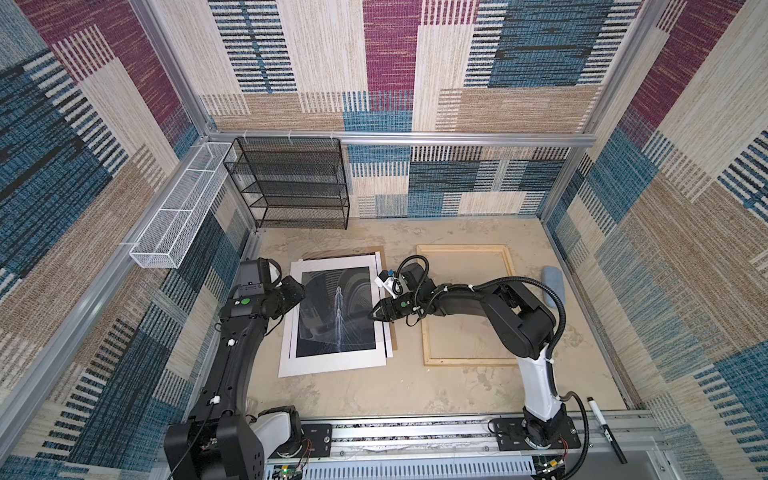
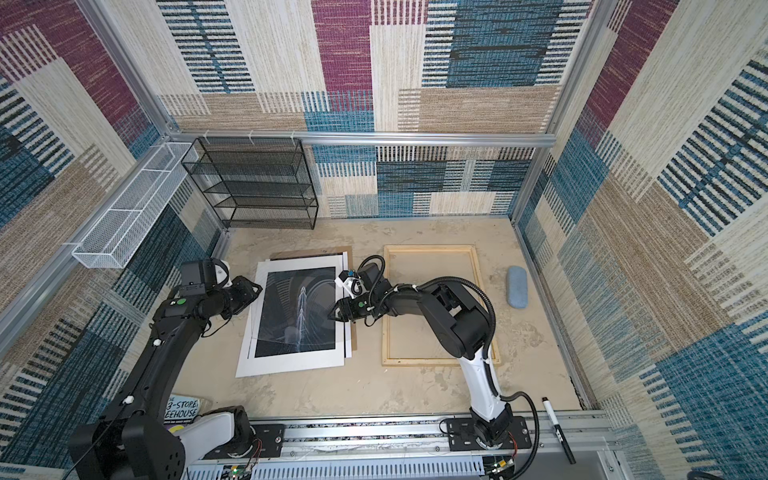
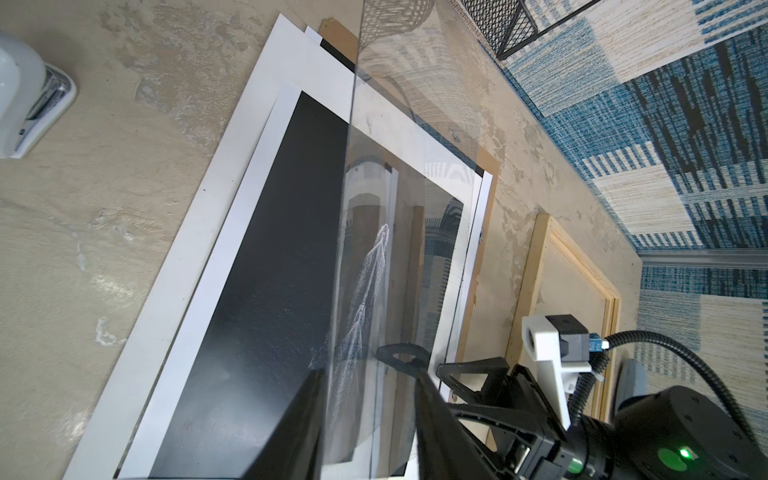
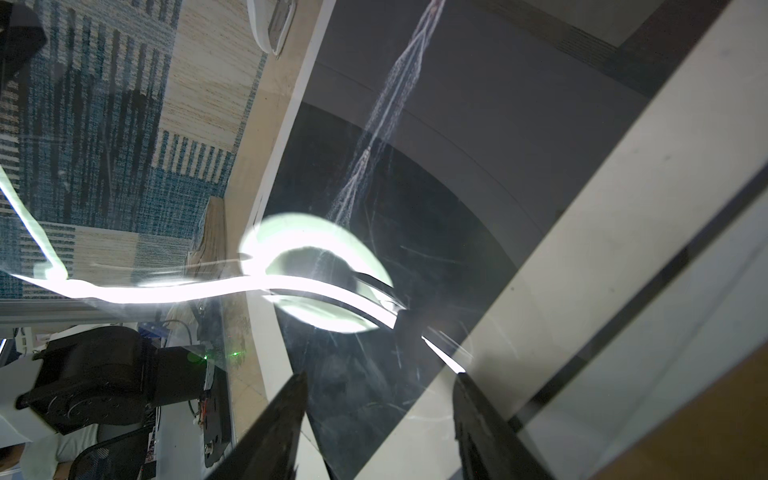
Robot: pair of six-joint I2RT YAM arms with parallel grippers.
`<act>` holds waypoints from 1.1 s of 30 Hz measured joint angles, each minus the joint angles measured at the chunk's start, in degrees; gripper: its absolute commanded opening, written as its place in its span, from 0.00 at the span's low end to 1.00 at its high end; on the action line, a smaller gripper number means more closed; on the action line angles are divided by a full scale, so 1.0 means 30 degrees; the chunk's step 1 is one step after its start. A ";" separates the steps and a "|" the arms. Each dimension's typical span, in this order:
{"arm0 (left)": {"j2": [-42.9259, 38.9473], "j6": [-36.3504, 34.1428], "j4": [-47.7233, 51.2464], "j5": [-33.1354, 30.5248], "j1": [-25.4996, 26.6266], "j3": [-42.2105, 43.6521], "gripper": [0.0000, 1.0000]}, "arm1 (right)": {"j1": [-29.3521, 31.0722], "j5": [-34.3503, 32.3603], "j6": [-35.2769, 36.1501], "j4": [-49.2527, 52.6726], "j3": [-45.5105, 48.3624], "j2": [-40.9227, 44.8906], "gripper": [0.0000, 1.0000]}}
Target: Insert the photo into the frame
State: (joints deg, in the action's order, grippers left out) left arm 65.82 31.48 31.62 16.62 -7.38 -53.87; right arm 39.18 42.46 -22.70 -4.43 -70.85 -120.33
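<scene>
The photo lies face up, left of centre in both top views. It rests on a stack of white sheets and a brown board on the table. The frame lies flat just to the right of the stack and apart from it, with bare table showing inside its rails. A clear pane stands tilted over the photo, and reflections cover much of the dark image beneath. The left gripper sits at the photo's left edge in a top view. Its jaws are apart and straddle the pane's near edge, with a gap showing between the fingers. The right gripper reaches over the frame to the photo's right edge. Its jaws stand wide apart in the right wrist view, with the glare-streaked pane just ahead of them. Whether the pane rests on one of its fingers cannot be told. A black rack stands at the upper left of the table, and a blue case lies right of the frame.
</scene>
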 measured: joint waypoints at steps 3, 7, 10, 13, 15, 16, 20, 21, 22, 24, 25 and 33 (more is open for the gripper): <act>-0.0087 -0.0044 0.0007 0.0000 0.0000 -0.0007 0.25 | 0.0000 0.0000 -0.0007 -0.0087 0.0036 0.0007 0.58; -0.0175 -0.0051 0.0007 0.0007 0.0015 -0.0015 0.13 | 0.0000 0.0000 0.0000 -0.0153 0.0080 0.0029 0.58; -0.0182 -0.0051 0.0044 0.0000 0.0015 -0.0153 0.08 | -0.0022 -0.0007 0.0000 -0.0095 0.0058 0.0109 0.58; -0.0175 -0.0058 0.0051 0.0029 0.0015 -0.0226 0.03 | -0.0109 -0.0007 0.0007 0.0051 0.0015 0.0226 0.58; -0.0182 -0.0058 0.0051 0.0073 0.0015 -0.0248 0.00 | -0.0204 -0.0022 0.0022 0.0277 0.0000 0.0357 0.58; -0.0197 -0.0058 0.0058 0.0087 0.0015 -0.0255 0.00 | -0.0277 -0.0022 0.0073 0.0386 0.0000 0.0444 0.58; -0.0481 -0.0058 0.0146 0.0328 0.0036 -0.0364 0.00 | -0.0539 -0.0175 0.0124 0.0685 0.0000 0.0860 0.58; -0.0590 -0.0058 0.0153 0.0481 0.0044 -0.0401 0.00 | -0.0648 -0.0211 0.0160 0.0758 0.0000 0.0976 0.58; -0.0714 -0.0058 0.0204 0.0590 0.0051 -0.0474 0.00 | -0.0729 -0.0233 0.0168 0.0823 0.0000 0.1100 0.58; -0.0962 -0.0058 0.0335 0.0714 0.0087 -0.0597 0.00 | -0.0933 -0.0299 0.0255 0.0933 0.0000 0.1355 0.59; -0.1093 -0.0058 0.0393 0.0794 0.0087 -0.0648 0.00 | -0.1064 -0.0306 0.0291 0.0976 0.0000 0.1479 0.59; -0.1982 0.0015 0.0532 0.1596 0.0087 -0.0758 0.00 | -0.1880 -0.0335 0.0277 0.1049 0.0444 0.1996 0.60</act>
State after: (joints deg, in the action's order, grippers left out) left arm 59.88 31.53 33.21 21.41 -7.11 -56.14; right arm 33.54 41.45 -21.87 -1.28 -69.52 -114.34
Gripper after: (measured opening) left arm 0.059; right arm 0.597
